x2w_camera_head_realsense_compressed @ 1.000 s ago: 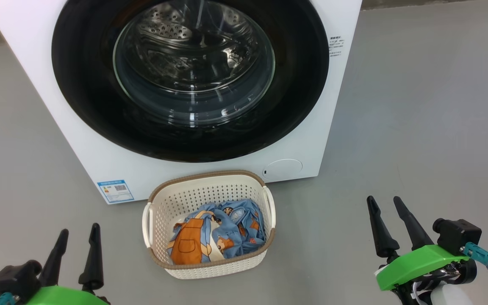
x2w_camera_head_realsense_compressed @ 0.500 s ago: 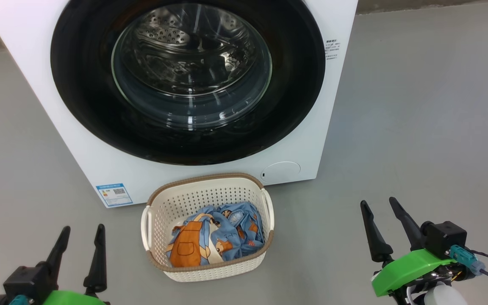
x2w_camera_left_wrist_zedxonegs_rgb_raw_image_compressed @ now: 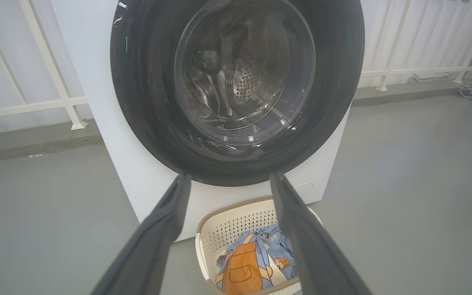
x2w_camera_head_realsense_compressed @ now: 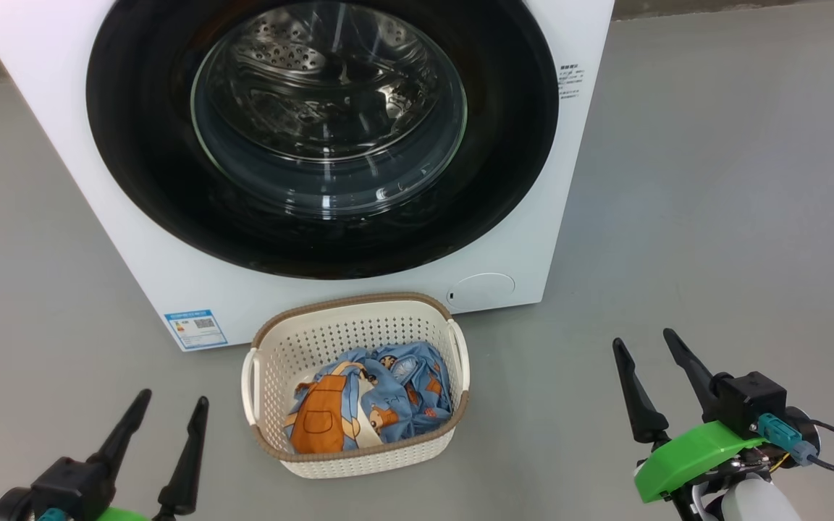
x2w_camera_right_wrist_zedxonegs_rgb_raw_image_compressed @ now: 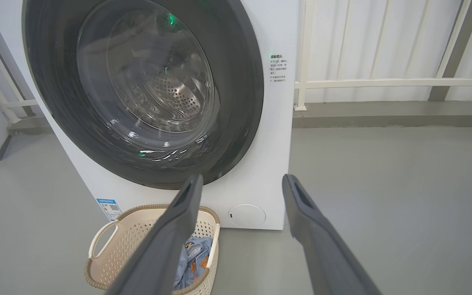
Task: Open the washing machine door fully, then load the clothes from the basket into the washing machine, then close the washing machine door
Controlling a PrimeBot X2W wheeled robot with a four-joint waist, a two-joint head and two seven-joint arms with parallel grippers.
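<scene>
Clothes [x2w_camera_head_realsense_compressed: 370, 405] in the basket [x2w_camera_head_realsense_compressed: 359, 322], washing machine door [x2w_camera_head_realsense_compressed: 135, 159] shut

On the grey floor [x2w_camera_head_realsense_compressed: 714, 217] the washing machine [x2w_camera_head_realsense_compressed: 171, 286] stands with its door flat against its white front, and the steel drum [x2w_camera_head_realsense_compressed: 316, 79] shows through the domed glass. A blue label [x2w_camera_head_realsense_compressed: 196, 328] sits at the lower left corner of the front and a round hatch [x2w_camera_head_realsense_compressed: 481, 289] at the lower right. The basket stands on the floor just before the machine, below the door, with the clothes bundled inside it, orange patch up. The left gripper [x2w_camera_head_realsense_compressed: 172, 399] hovers over the floor to the basket's left, apart from it, its jaws spread wide and holding nothing. The right gripper [x2w_camera_head_realsense_compressed: 643, 339] hangs well to the basket's right, its jaws likewise wide and empty. In both wrist views the two dark fingers frame the lower edge of the door, and the right wrist view shows a white railing [x2w_camera_right_wrist_zedxonegs_rgb_raw_image_compressed: 383, 83] behind the machine
</scene>
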